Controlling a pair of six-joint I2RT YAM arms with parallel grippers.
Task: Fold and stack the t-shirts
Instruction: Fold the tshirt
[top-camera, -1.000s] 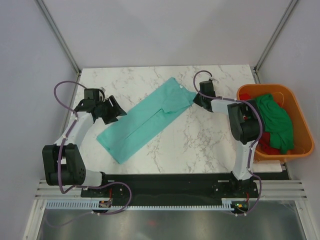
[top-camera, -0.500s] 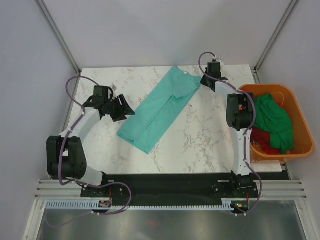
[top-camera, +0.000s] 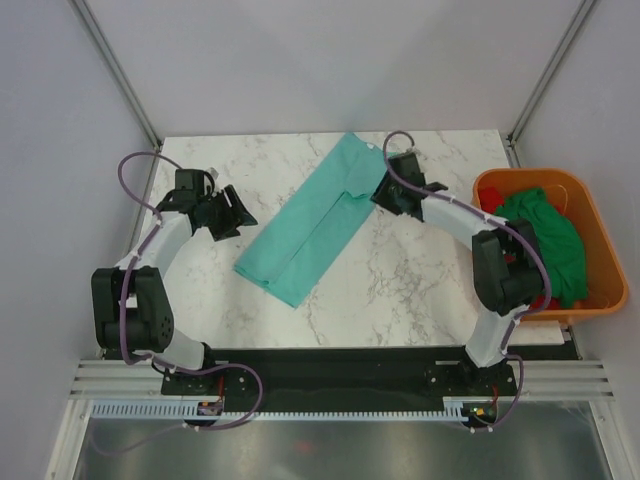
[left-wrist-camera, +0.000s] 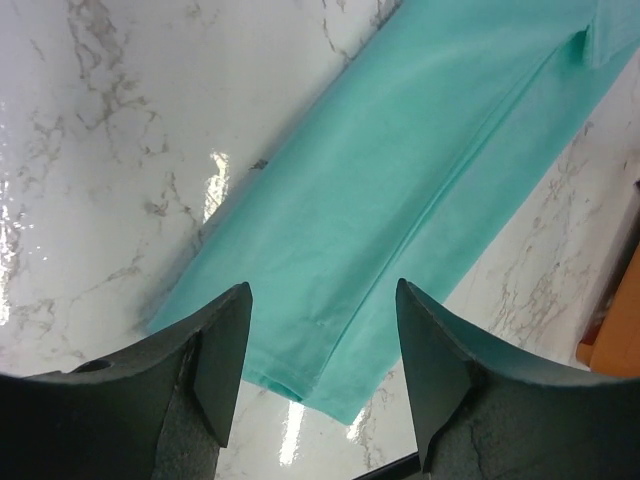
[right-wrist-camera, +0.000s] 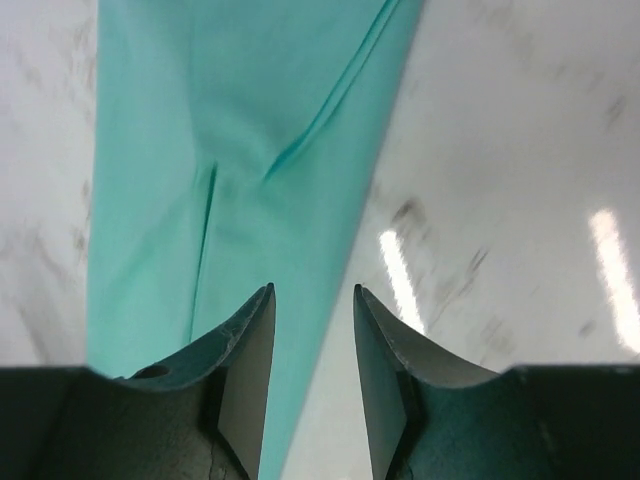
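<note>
Top view: 1 light teal cloth t-shirt (top-camera: 318, 222) lies flat on the white marble desk (top-camera: 420, 280), folded lengthwise into a long narrow strip. The strip runs diagonally, its far end close to the middle of the desk's far edge and its near end pointing toward the near-left corner, stopping a little short of the near edge. A lengthwise fold line shows along the strip, and a sleeve flap sits near the far end.

Left pincer (top-camera: 232, 212): off the left long side of the strip, near it but not touching. Left wrist view: left pincer (left-wrist-camera: 320, 370) has its jaws spread wide with nothing between them; the teal shirt (left-wrist-camera: 400, 200) and bare marble show through the gap below.

Right pincer (top-camera: 385, 192): at the right side of the strip's far half, by the sleeve flap. Right wrist view: right pincer (right-wrist-camera: 312, 380) has its jaws parted by a narrower gap and holds nothing; the shirt's right edge (right-wrist-camera: 230, 150) runs beneath the gap, with a small crease in the cloth further along. Whether the fingertips touch cloth cannot be told.

Orange plastic tub (top-camera: 592, 215): at the desk's right edge, well apart from the teal shirt. Inside it 1 crumpled dark green t-shirt (top-camera: 552, 240) lies on top, and red cloth of another t-shirt (top-camera: 542, 298) shows under it at the near side, partly hidden by the right arm.
</note>
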